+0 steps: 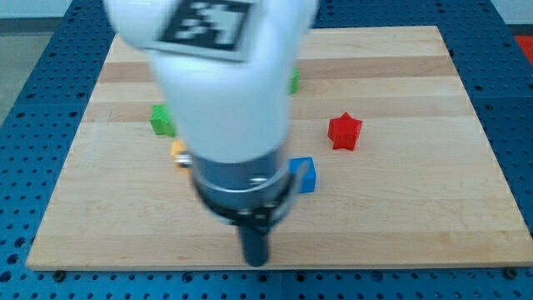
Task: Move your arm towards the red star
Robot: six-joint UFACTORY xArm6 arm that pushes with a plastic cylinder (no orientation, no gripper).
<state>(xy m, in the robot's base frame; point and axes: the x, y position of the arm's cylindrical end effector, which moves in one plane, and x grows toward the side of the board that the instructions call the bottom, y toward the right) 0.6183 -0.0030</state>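
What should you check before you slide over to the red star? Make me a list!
1. Red star in sight: ok, at the view's right, standing alone.
2. My tip located: ok, near the board's bottom edge, below and left of the star.
3. Tip touching any block: ok, none touched.
4. Path up and right to the star: cannot tell; the blue block sits close to that line.
5. Green block and orange block: ok, both off to the left, away from the path.
6. Blocks hidden behind my arm: cannot tell; a green bit peeks out beside it.
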